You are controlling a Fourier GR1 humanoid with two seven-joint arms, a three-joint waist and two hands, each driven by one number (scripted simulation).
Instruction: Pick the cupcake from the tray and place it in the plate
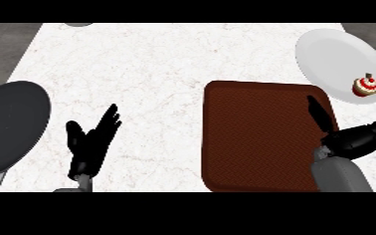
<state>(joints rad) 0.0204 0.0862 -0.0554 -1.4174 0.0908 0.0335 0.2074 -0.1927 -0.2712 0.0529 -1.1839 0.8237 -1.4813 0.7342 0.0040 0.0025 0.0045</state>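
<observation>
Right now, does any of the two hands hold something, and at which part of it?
Nothing is held. The cupcake sits on the white plate, the right hand is over the tray, and the left hand rests open.

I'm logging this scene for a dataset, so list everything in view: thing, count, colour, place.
counter: one, white marbled, fills the view
tray: one, brown, right of centre
plate: one, white, upper right, beyond the tray
cupcake: one, red and white, on the plate's near right edge
dark round object: one, dark grey, left edge, partly cut off
grey object: one, top edge, mostly cut off, cannot identify
left hand: one, black, lower left, open, resting
right hand: one, black, over the tray's right edge, a finger extended
</observation>
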